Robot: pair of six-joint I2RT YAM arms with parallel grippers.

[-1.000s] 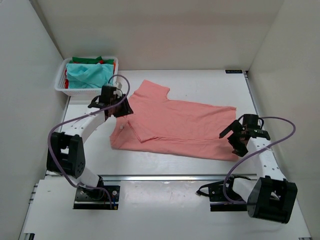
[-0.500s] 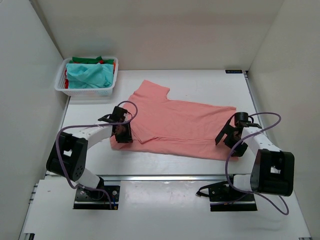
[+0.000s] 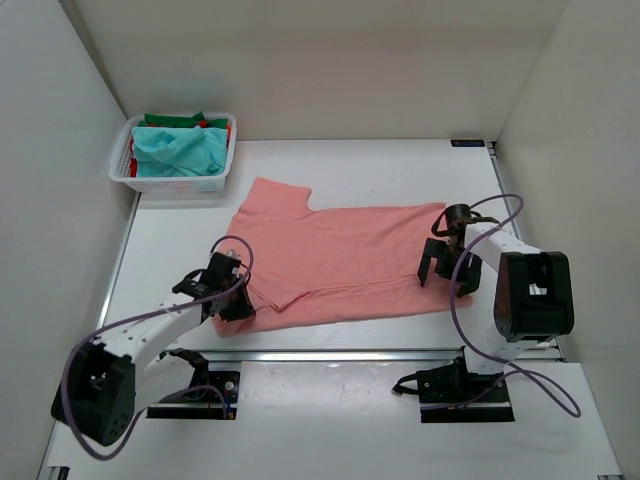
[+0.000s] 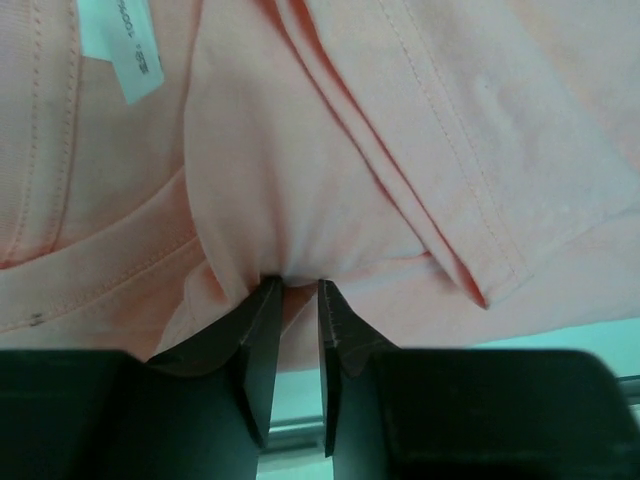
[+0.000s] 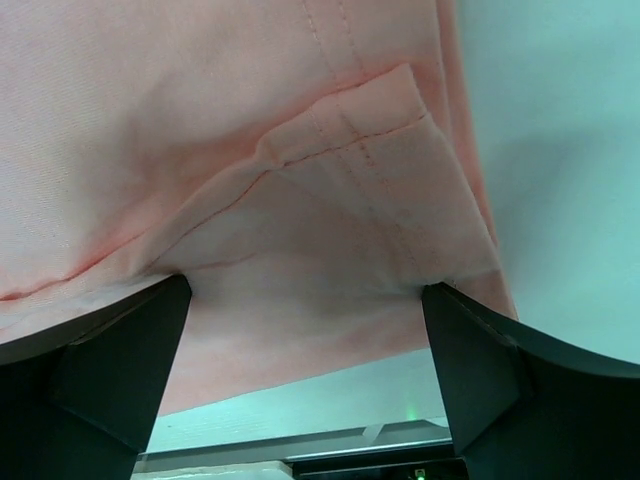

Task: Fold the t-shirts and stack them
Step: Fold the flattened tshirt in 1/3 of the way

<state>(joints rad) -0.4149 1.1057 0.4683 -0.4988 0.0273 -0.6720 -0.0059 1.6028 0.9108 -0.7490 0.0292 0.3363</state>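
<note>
White table (image 3: 380,165), walled on three sides, carries the pink shirt (image 3: 340,255) spread across its middle, with the collar end to the left and the hem to the right. The basket (image 3: 170,183) sits at the far left corner with a teal shirt (image 3: 180,150) heaped in it, well apart from the pink one.

The left claw (image 3: 236,304) is down at the shirt's near-left corner. Its wrist view shows the fingers (image 4: 262,340) almost together, clamped on a pinched-up ridge of cloth just beside the neckline and the label (image 4: 120,50). The right claw (image 3: 445,275) is at the hem end. Its fingers (image 5: 110,380) stand wide apart with a turned-over hem corner lying between them, gripping nothing.

This looks like the early part of the first shirt: taking hold of it to fold it. The near long side is already folded in, but nothing is stacked. Next, the right claw likely needs to close on the hem edge so both ends are held. The two can then lift together and lay one long edge over the other. That doubled hem corner should stay folded, as it is the end of the folded-in side.
</note>
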